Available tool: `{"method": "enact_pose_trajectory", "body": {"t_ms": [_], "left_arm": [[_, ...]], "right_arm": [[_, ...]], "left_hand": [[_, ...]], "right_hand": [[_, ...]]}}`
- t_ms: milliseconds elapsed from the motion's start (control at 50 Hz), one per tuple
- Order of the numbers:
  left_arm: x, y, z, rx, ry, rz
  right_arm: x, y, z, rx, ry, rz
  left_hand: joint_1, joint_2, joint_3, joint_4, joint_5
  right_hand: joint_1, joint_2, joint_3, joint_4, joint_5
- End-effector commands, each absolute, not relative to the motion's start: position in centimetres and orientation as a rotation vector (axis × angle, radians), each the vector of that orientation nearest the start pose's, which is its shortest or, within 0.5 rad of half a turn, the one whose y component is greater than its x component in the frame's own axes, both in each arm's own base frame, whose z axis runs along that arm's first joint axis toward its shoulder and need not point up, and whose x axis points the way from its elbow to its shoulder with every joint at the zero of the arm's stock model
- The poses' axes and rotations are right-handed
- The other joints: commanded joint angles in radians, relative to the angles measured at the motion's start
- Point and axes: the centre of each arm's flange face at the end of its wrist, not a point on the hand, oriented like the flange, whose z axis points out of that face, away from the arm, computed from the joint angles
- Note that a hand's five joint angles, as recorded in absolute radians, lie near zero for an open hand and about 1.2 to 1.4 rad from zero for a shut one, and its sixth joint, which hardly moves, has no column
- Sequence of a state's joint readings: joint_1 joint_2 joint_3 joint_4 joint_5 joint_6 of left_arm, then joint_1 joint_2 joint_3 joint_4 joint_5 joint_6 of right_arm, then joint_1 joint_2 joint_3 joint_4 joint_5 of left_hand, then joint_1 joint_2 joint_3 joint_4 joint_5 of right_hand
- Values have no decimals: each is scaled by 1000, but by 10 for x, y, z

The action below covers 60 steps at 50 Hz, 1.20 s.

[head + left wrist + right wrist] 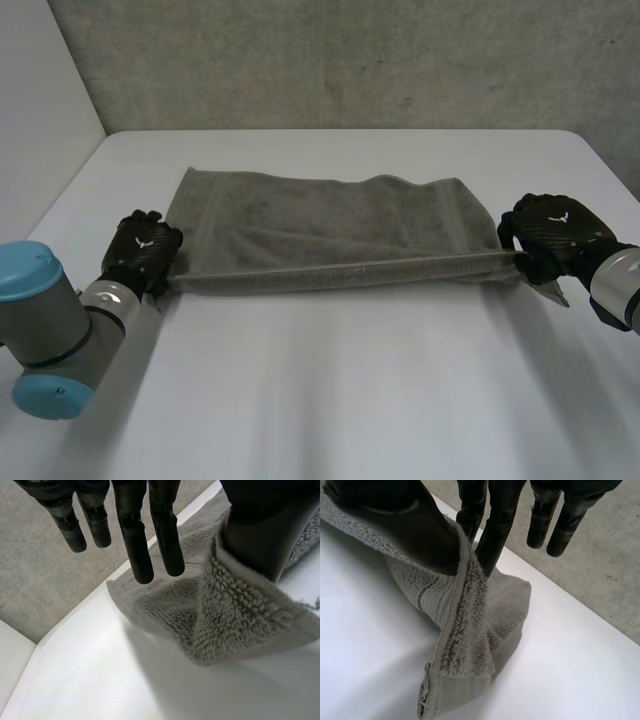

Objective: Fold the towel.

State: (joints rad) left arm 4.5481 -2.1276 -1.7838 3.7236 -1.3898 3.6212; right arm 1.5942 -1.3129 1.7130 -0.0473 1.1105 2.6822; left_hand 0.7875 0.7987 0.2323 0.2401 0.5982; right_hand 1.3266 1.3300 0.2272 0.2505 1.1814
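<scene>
At the left, the left hand [142,248] is gripping the near left corner of a grey towel [320,225]. In its wrist view the thumb is pressing the terry cloth toward the nearest of its straight fingers [139,545], the others standing clear. The towel is lying lengthwise across the middle of the white bench [330,400]. Its far long edge is resting flat, and its near long edge is being held up, taut in a straight line between the two hands. At the right, the right hand [552,232] is pinching the near right corner between thumb and two fingers, the other fingers [542,525] hanging straight and free. Judging by this, the fold is only starting: both corners are secured and lifted, but the near edge is not yet carried over onto the far edge and laid down. No label or writing is readable on the towel — each hand is bearing just a small pale emblem on its back, without letters.
</scene>
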Motion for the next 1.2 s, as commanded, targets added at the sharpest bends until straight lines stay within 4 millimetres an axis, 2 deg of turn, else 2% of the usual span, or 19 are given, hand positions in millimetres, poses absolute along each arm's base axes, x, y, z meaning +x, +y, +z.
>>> {"method": "enact_pose_trajectory", "body": {"t_ms": [20,40,160,200,220,260,300,360,460,520,620,680,720,760,800,820,960,1100,1200], "left_arm": [[-199,-327,118,898,2181,-1976],[-198,-327,128,887,2161,-2002],[-197,-315,156,875,2101,-2064],[-197,-306,185,871,2036,-2133],[-197,-306,185,871,2036,-2133],[-195,-294,211,866,2010,-2204],[-190,-290,222,845,2011,-2226],[-180,-282,241,804,2035,-2257],[-172,-265,254,816,2119,-2262],[-166,-260,257,828,2166,-2248],[-158,-264,256,821,2197,-2228],[-157,-271,245,819,2245,-2197],[-156,-280,234,818,2287,-2158],[-158,-291,227,826,2307,-2142],[-156,-317,211,807,2349,-2100],[-156,-317,211,806,2349,-2100],[-163,-371,179,762,2379,-2035],[-170,-400,169,752,2350,-2051],[-180,-411,160,782,2342,-2072]], "right_arm": [[178,-301,198,-952,2265,-1743],[178,-301,198,-952,2265,-1743],[179,-291,213,-957,2272,-1725],[179,-287,218,-960,2271,-1713],[181,-284,224,-966,2259,-1700],[181,-280,232,-975,2240,-1693],[183,-273,252,-1002,2193,-1710],[184,-269,260,-1011,2178,-1702],[173,-260,294,-1070,2179,-1735],[170,-258,298,-1113,2187,-1737],[170,-258,304,-1309,2134,-1749],[170,-264,298,-1324,2137,-1729],[171,-282,278,-1331,2159,-1642],[170,-294,270,-1326,2180,-1614],[170,-304,263,-1335,2185,-1598],[172,-312,256,-1357,2176,-1587],[194,-347,230,-1458,2082,-1673],[205,-390,206,-1435,2027,-1882],[212,-407,191,-1388,2026,-1916]], "left_hand": [[348,337,-58,-66,363],[606,595,-58,-66,621],[609,598,-58,-66,624],[609,598,-58,-66,624],[609,598,-58,-66,624],[609,598,-58,-66,624],[609,598,-58,-66,624],[609,598,-58,-66,624],[609,598,-58,-66,624],[609,598,-58,-66,624],[609,598,-58,-66,624],[609,598,-58,-66,624],[609,598,-58,-66,624],[609,598,-58,-66,624],[609,598,-58,-66,624],[609,598,-58,-66,624],[609,598,-58,-66,624],[609,598,-58,-66,624],[609,598,-58,-66,624]], "right_hand": [[70,66,-53,-76,40],[70,66,-53,-76,40],[70,66,-53,-76,40],[70,66,-53,-76,40],[70,66,-53,-76,40],[70,66,-53,-76,40],[70,66,-53,-76,40],[70,66,-53,-76,40],[70,66,-53,-76,40],[70,66,-53,-76,40],[70,66,-53,-76,40],[70,66,-53,-76,40],[70,66,-53,-76,40],[70,66,-53,-76,40],[70,66,-53,-76,40],[70,66,-53,-76,40],[70,66,-53,-76,40],[70,66,-53,-76,40],[70,66,-53,-76,40]]}}
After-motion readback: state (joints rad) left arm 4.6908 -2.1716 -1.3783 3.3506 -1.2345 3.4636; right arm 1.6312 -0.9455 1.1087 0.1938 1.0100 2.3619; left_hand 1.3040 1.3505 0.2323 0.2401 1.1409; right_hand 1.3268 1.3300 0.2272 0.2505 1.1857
